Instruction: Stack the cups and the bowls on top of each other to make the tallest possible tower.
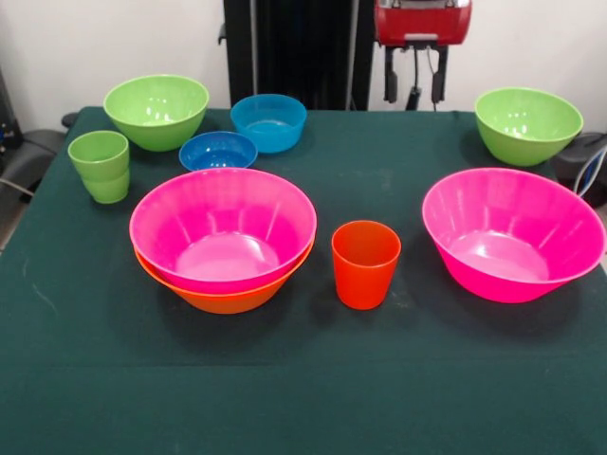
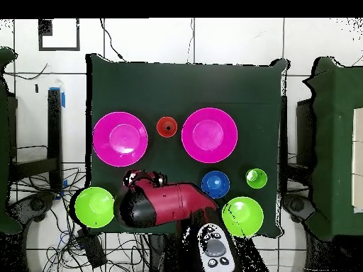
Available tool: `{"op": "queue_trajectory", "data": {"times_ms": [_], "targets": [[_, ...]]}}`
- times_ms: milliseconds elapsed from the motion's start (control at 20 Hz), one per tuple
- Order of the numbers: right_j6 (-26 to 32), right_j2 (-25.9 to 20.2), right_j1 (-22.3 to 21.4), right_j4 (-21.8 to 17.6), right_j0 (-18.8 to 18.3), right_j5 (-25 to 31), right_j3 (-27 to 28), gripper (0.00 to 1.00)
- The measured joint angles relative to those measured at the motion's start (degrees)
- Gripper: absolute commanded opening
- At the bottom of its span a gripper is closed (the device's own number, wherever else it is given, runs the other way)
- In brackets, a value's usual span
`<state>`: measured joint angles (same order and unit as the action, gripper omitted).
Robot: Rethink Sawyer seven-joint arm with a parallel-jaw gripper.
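The tower (image 1: 223,248) so far consists of one pink bowl (image 1: 223,227) nested in the orange bowl (image 1: 223,299), standing left of centre on the green table cloth (image 1: 303,379). All pieces are judged to be light, stiff, glossy plastic, likely slippery; a hold across a thin rim wall is considered the surest purchase. The orange-red cup (image 1: 365,263) stands upright just beside the stack, apart from it. The second pink bowl (image 1: 512,234) sits flat at the right, near the cloth's edge. Behind are found the dark blue bowl (image 1: 218,151), light blue bowl (image 1: 268,122), two green bowls (image 1: 156,111) (image 1: 528,125) and the light green cup (image 1: 100,166); the last appears doubled, though this is uncertain. The gripper (image 1: 414,87) hangs raised at the rear, its prongs spread and empty. Open room is noted across the front and centre.
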<state>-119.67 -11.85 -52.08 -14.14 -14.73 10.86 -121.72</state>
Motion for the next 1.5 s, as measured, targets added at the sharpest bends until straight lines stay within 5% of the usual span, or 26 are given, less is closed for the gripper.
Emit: {"op": "queue_trajectory", "data": {"times_ms": [650,1500], "targets": [[-3.97,1.61,0.41,8.88,5.96,-1.04,-2.11,1.00],[-5.99,-0.18,-2.17,13.75,5.99,-2.02,-7.94,1.00]]}}
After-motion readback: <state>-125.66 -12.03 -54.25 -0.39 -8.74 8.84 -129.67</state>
